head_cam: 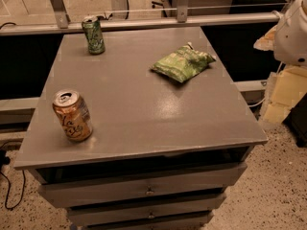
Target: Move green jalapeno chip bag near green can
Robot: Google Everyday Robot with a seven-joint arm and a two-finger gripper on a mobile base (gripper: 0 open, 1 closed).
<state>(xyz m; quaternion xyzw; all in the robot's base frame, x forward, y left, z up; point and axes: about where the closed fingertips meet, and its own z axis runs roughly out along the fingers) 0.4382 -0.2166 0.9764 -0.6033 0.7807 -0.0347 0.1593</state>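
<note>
**On the grey cabinet top: chip bag and green can standing apart**

At the far left corner of the grey cabinet top (139, 104), the green can (93, 35) is standing upright, its silver top facing up and looking a little dented. Whether anything is inside it cannot be told.

To the right of the green can and slightly nearer the camera, the green jalapeno chip bag (183, 62) is lying flat and puffy on the same surface. It is well apart from the can, with bare grey top between them. The bag is looking sealed, so its contents are not showing.

Nearer the camera than the green can, by the front left edge, an orange-and-tan can (72, 115) is also standing upright. Its silver lid is showing a tab, and the inside is too dark to read.

Below the surface holding the green can, stacked drawers (144, 188) are sitting closed or nearly so, hiding whatever they hold.

Far to the right of the green can, past the bag and off the cabinet, a white rounded robot part (292, 30) is showing at the picture's edge. It is the gripper, fully open and holding nothing. Nothing is touching the bag.
</note>
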